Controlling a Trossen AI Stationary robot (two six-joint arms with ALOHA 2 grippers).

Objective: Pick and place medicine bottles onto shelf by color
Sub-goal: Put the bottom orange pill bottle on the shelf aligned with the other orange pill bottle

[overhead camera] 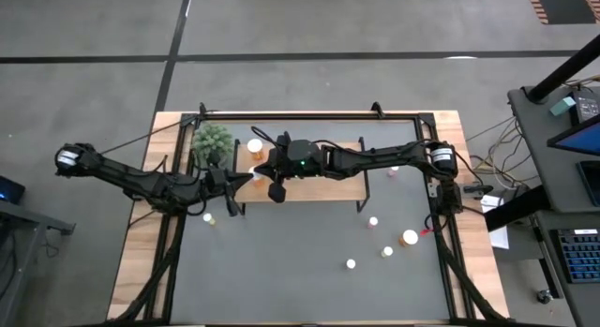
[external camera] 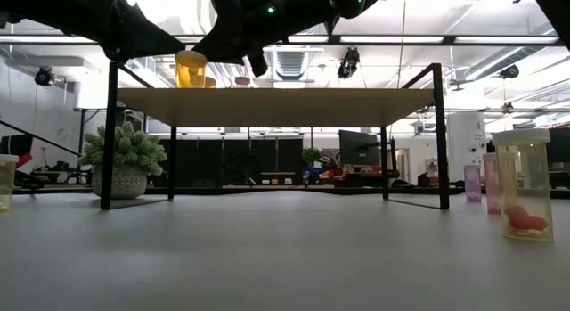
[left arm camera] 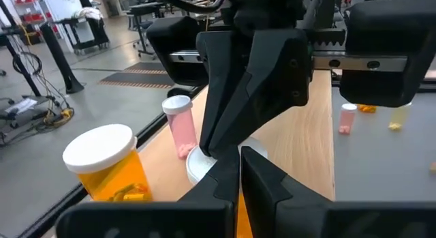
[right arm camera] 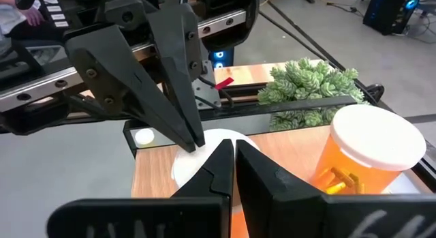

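On the open table point(overhead camera: 281, 271) nearest the front, several small bottles stand loose, including a larger orange bottle point(overhead camera: 410, 238). Farther back, both grippers meet over the left end of the shelf point(overhead camera: 328, 188): left gripper point(overhead camera: 246, 177) and right gripper point(overhead camera: 265, 168), each with jaws nearly together above a white-capped bottle point(right arm camera: 204, 156). Beyond stands another orange bottle point(overhead camera: 255, 146), beside the plant point(overhead camera: 213, 142).

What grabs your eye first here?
Both hands meet over the shelf's left end: the left hand and right hand converge on one white-capped bottle. An orange bottle stands just behind on the shelf, beside the green plant.
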